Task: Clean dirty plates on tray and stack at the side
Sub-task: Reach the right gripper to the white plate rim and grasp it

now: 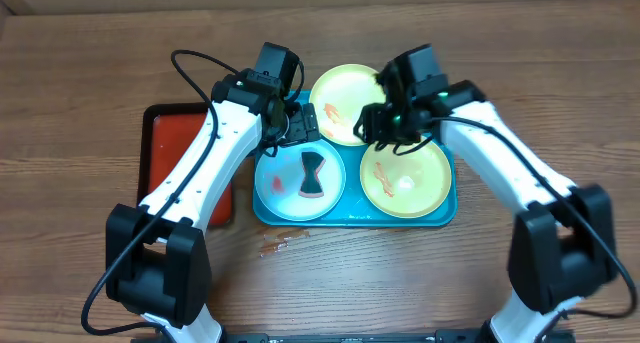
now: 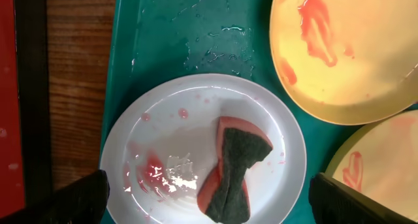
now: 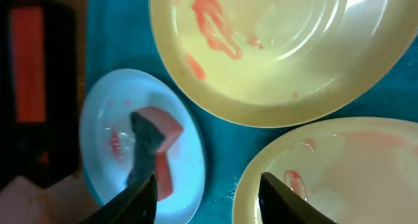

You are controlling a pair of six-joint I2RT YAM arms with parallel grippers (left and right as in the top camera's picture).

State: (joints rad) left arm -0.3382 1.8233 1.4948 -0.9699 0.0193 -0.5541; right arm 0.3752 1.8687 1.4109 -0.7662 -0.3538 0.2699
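We see the left gripper (image 2: 208, 188) with its jaws spread wide and nothing between them; the two dark fingers (image 2: 81, 198) only show at the lower corners of the left wrist view. Straight beneath lies the blue-white plate (image 2: 163, 119), wet and glossy, with pink-red blots near its left side and a few pale drops toward the rim. A sponge (image 2: 235, 172) rests on it, red-pink with a dark green scouring face, pinched in the middle like a bow tie.

The right gripper (image 3: 209, 194) is likewise released, holding nothing. Its view is soft, so we cannot tell how high it hangs over the gap between the plates. Above it in that view sits the far yellow-green plate (image 3: 281, 48), carrying red-orange streaks on its inner wall. The near yellow-green plate (image 3: 353, 159) has a fainter smear near its edge.

All three plates lie on the turquoise tray (image 1: 430, 220), the blue-white one at its front left, the yellow-green ones at back and front right. A red tray (image 1: 170, 148) with a black rim sits just beside it on the left.
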